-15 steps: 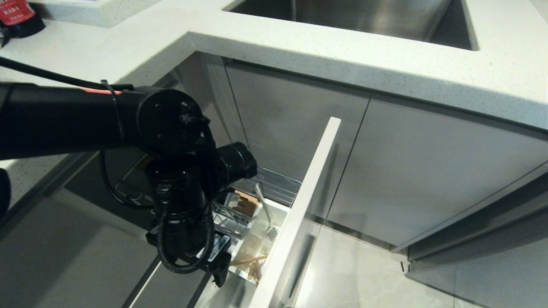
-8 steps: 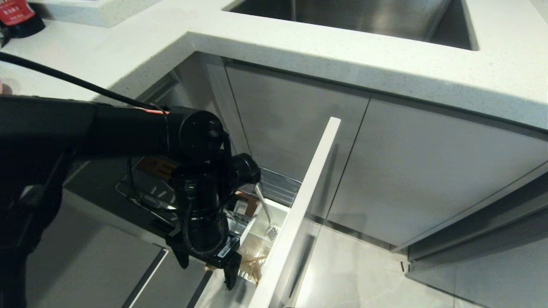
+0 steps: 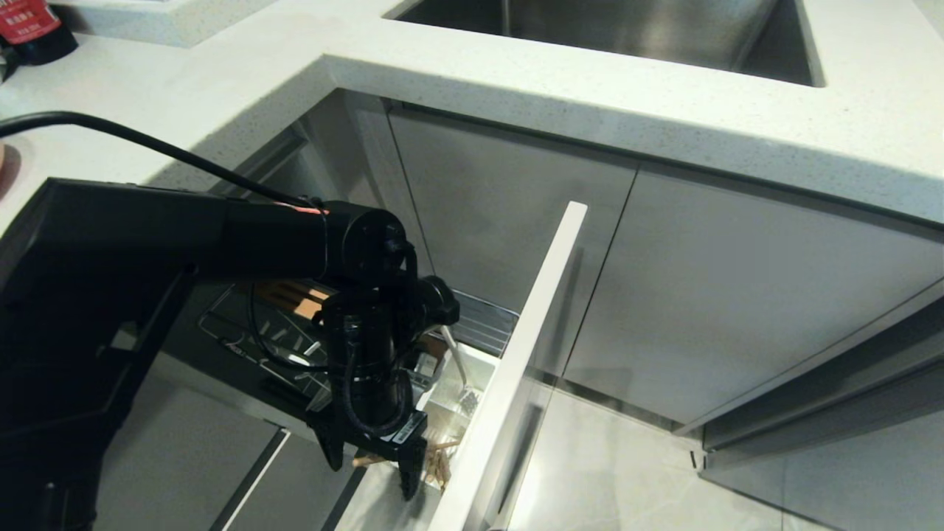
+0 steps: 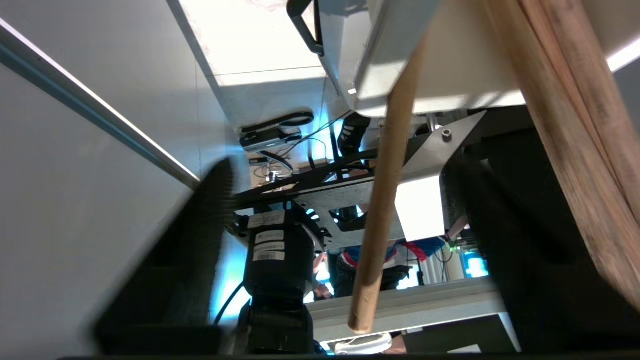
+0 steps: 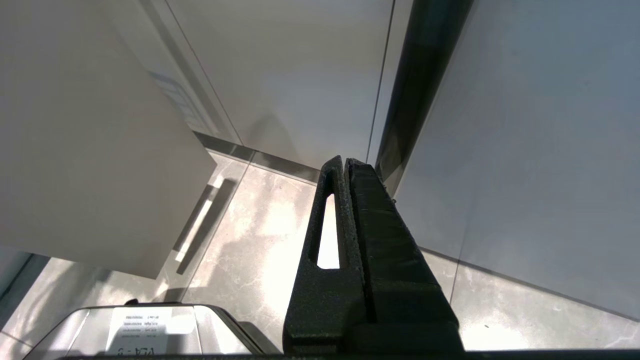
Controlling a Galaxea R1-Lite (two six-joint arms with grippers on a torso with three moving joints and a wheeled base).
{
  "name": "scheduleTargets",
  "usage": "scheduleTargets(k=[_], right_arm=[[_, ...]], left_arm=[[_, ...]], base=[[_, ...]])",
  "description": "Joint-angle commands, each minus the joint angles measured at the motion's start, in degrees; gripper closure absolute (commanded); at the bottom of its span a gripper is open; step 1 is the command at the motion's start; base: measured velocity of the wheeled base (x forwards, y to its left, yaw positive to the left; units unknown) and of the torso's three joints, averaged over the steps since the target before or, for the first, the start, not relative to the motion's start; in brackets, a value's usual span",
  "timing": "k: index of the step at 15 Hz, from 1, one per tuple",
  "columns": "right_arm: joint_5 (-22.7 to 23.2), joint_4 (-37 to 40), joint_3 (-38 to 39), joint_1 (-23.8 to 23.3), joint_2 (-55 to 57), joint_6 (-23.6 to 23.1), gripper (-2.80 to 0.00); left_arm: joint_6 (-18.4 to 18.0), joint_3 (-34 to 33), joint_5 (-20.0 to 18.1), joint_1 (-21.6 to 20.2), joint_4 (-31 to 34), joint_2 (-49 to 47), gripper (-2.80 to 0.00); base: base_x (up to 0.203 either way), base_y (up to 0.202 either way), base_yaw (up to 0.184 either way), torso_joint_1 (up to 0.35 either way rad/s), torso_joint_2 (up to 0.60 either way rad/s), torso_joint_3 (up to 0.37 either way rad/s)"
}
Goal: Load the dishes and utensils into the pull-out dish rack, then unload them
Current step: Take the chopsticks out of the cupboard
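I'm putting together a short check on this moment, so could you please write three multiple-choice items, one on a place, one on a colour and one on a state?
1. Where do the chopsticks stand?
A. In the sink
B. In the white utensil caddy
C. On the countertop

2. What colour is the countertop?
A. Speckled white
B. Black
C. Red

3. How does the right gripper stand?
A. Wide open
B. Shut on a plate
C. Shut, empty

Key: 1 B, the sticks rise from the caddy in the pull-out dish rack, beside the left gripper; 2 A, pale stone; 3 C, fingers together over bare floor.
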State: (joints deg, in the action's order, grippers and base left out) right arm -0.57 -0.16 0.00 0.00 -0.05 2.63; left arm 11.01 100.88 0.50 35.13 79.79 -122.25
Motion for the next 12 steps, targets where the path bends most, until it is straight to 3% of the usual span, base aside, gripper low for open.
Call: scheduleTargets(k=[1,12], right_arm=[[0.0,0.0,0.0,0.0,0.0,0.0,0.00],[0.0,0.0,0.0,0.0,0.0,0.0,0.00]], left_arm=[[0.3,0.6,0.0,-0.1,0.4,-0.1,0.00],[0.5,1.8,-3.3,0.7,0.5,2.0,0.00]], base=[[0.000,0.000,0.000,0.000,0.00,0.000],[0.000,0.000,0.000,0.000,0.00,0.000]])
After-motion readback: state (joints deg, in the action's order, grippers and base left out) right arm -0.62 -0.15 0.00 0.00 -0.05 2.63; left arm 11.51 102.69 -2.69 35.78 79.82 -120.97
